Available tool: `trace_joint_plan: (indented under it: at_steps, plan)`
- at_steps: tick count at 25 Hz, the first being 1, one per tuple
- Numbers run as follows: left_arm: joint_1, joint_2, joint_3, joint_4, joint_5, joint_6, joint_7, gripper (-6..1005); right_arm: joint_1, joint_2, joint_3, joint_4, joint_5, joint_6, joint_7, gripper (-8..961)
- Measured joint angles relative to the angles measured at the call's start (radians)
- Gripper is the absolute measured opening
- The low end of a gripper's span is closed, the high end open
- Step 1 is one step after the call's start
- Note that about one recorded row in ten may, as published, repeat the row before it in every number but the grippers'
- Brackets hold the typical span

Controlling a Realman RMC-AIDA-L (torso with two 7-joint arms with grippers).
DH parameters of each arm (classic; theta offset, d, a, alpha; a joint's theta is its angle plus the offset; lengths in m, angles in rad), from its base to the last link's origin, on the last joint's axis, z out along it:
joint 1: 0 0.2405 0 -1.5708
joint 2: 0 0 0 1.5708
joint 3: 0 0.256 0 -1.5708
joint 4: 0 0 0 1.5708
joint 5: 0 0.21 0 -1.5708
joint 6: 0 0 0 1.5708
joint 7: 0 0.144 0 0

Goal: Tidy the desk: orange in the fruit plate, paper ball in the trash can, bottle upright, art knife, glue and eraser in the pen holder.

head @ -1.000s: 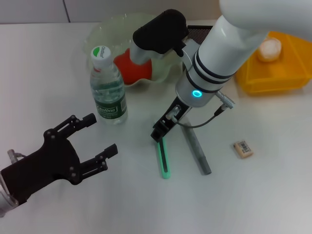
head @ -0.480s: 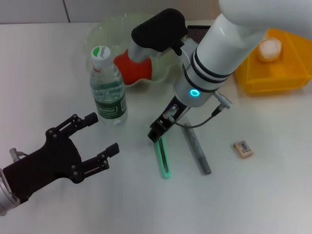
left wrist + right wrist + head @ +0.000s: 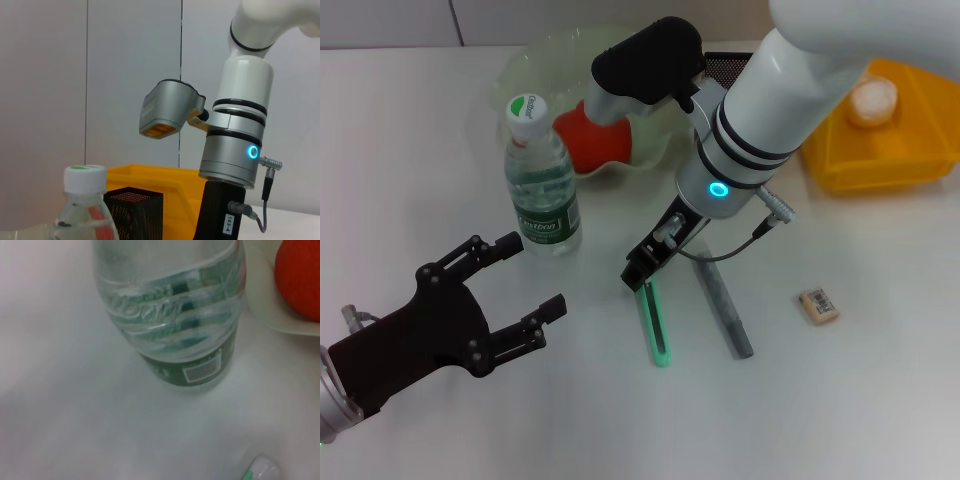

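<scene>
The clear bottle (image 3: 542,185) with a white-green cap stands upright; it also shows in the left wrist view (image 3: 87,210) and the right wrist view (image 3: 170,315). The orange (image 3: 595,135) lies in the pale fruit plate (image 3: 545,55). The green art knife (image 3: 655,322) lies flat; my right gripper (image 3: 642,272) is low over its far end. The knife's tip shows in the right wrist view (image 3: 260,471). The grey glue stick (image 3: 723,305) lies beside the knife. The eraser (image 3: 818,305) lies to the right. My left gripper (image 3: 525,285) is open and empty, front left of the bottle.
The yellow trash can (image 3: 880,135) at the back right holds the paper ball (image 3: 873,100). The black mesh pen holder (image 3: 728,66) stands behind my right arm and shows in the left wrist view (image 3: 132,210). The right arm (image 3: 235,150) is close to the plate.
My right gripper has shifted slightly left along the knife's far end. My left gripper has barely moved. Nothing else has moved.
</scene>
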Motion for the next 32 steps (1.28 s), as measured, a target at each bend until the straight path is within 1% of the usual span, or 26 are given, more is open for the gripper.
trace_joint_plan:
  at_steps: [4, 9, 13, 25, 29, 32]
  plan:
    - [0.0, 0.0, -0.001, 0.0, 0.0, 0.0, 0.001, 827, 0.003, 0.0, 0.0, 0.007, 0.001, 0.0, 0.001, 478]
    - [-0.001, -0.002, -0.001, 0.0, 0.0, -0.001, 0.001, 827, 0.011, 0.0, -0.019, 0.023, 0.001, 0.017, 0.001, 400]
    - [-0.004, -0.002, 0.0, -0.003, 0.0, -0.002, 0.002, 827, 0.007, 0.0, -0.023, 0.023, 0.001, 0.023, 0.001, 317]
    - [-0.013, -0.001, -0.005, -0.011, -0.001, -0.004, 0.002, 827, 0.002, 0.0, -0.027, 0.007, 0.001, 0.017, -0.006, 277]
    - [-0.02, -0.001, -0.005, -0.012, -0.002, -0.004, 0.002, 827, 0.002, 0.0, -0.042, -0.017, 0.012, 0.01, -0.006, 201]
    - [-0.021, -0.001, -0.006, -0.012, -0.002, -0.004, 0.003, 827, -0.008, 0.0, -0.039, -0.04, 0.027, 0.005, -0.007, 173]
